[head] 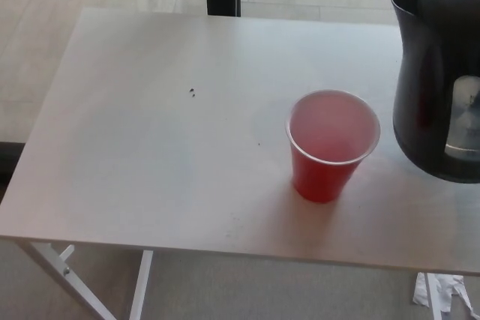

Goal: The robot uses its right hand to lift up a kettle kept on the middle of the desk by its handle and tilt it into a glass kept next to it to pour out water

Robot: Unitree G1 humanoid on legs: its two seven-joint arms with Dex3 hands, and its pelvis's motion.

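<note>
A red plastic cup (332,145) stands upright on the white desk (150,133), toward its right half, with its pale inside facing up. To its right, apart from it by a narrow strip of bare desk, is a black electric kettle (435,73), cut off by the picture's right edge (only its spout side and part of its clear water-level window (465,119) show). Whether the kettle's base rests on the desk or sits just above it cannot be told. Its handle is out of frame. Neither robot hand shows, so nothing can be said of their fingers or grip. A small dark speck (193,93) lies on the desk left of the cup. Crumpled white paper (442,294) lies on the floor below the right edge.
</note>
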